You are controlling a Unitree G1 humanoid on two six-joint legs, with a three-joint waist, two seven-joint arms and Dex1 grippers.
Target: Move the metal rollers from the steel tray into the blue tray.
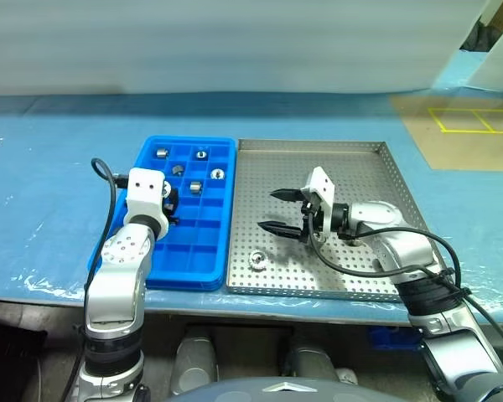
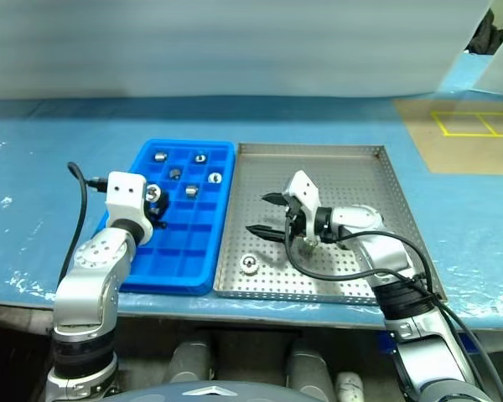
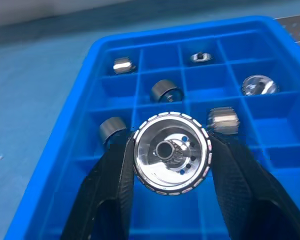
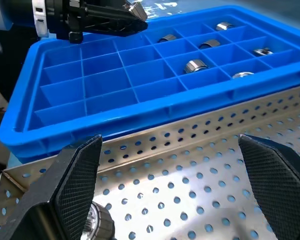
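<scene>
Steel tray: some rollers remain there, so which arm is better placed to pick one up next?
Right. The right gripper hangs open over the steel tray, near the last rollers; the left gripper is shut on a roller over the blue tray.

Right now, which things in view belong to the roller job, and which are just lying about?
Job:
- rollers: one in the left gripper, some left on the steel tray, several in the blue tray
- right gripper, open over the steel tray

Lying about:
- blue table cover
- yellow floor marking
</scene>
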